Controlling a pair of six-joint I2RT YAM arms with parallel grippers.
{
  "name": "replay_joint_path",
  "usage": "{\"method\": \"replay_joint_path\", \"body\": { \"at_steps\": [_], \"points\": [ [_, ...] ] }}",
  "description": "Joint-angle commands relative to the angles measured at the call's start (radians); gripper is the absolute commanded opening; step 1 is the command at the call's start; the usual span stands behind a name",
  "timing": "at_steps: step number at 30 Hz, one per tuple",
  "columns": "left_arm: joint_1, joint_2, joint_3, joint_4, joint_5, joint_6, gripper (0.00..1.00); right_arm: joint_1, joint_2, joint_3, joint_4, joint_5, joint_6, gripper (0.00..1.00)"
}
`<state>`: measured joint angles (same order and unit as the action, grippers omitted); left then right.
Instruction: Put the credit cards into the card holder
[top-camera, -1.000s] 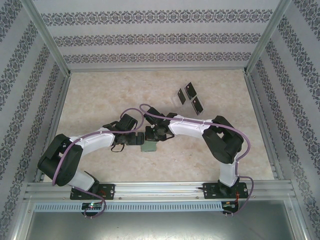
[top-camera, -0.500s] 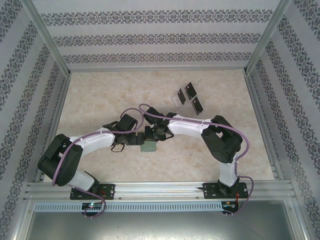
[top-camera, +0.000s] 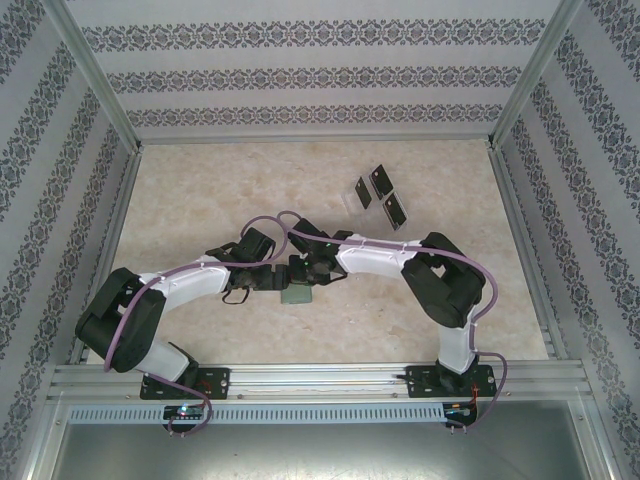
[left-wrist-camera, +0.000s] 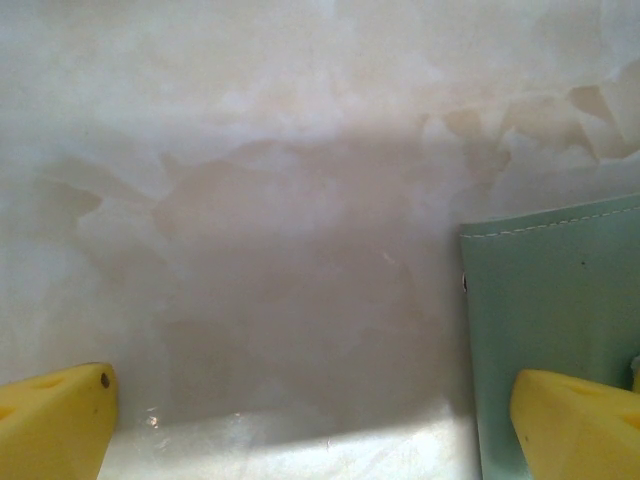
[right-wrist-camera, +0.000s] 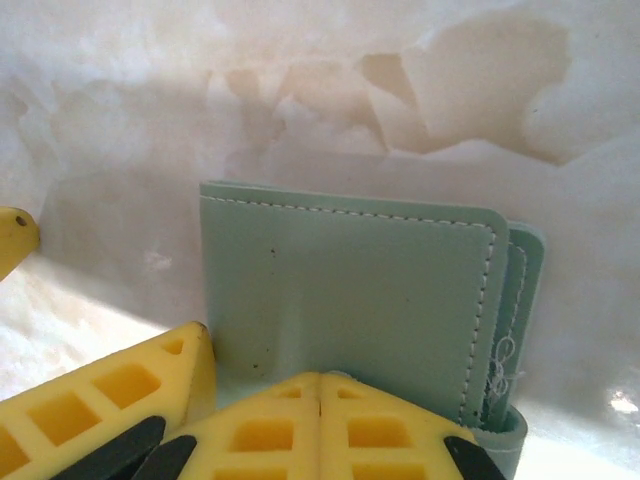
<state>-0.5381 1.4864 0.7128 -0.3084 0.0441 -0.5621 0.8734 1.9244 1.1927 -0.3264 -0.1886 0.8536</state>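
Note:
The grey-green card holder (top-camera: 297, 295) lies flat at the table's middle, where both arms meet. My right gripper (right-wrist-camera: 320, 382) is shut, and its joined yellow tips press on the card holder (right-wrist-camera: 350, 280) near its near edge. A crease runs up the cover from them. My left gripper (left-wrist-camera: 310, 410) stands open just left of the card holder (left-wrist-camera: 560, 300), with its right finger (left-wrist-camera: 580, 425) over the cover's edge and nothing between the jaws. Three black credit cards (top-camera: 381, 180) lie apart at the back right of the table.
The marbled tabletop (top-camera: 200, 190) is fenced by aluminium rails (top-camera: 110, 230) and patterned walls on three sides. The arms' bases sit at the near edge. One yellow finger (right-wrist-camera: 130, 400) of the left gripper sits close beside the right gripper's tips.
The right arm's wrist has eased a little to the left over the card holder. The card holder, the cards and both grippers' states are unchanged.

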Motion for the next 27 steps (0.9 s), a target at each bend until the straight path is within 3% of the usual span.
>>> {"method": "replay_joint_path", "body": {
  "at_steps": [1,10,17,27],
  "points": [
    [-0.05,0.032,-0.009,0.043,0.186,-0.037,1.0,0.018,0.121,-0.143,-0.086,0.05,0.046,0.0],
    [-0.052,0.036,-0.005,0.036,0.18,-0.037,1.0,0.003,0.077,-0.213,-0.009,0.04,0.085,0.0],
    [-0.056,0.037,-0.003,0.028,0.172,-0.041,1.0,-0.019,0.091,-0.357,0.16,0.012,0.206,0.0],
    [-0.063,0.032,0.005,0.002,0.148,-0.043,1.0,-0.042,-0.027,-0.447,0.148,0.081,0.213,0.0]
  ]
}}
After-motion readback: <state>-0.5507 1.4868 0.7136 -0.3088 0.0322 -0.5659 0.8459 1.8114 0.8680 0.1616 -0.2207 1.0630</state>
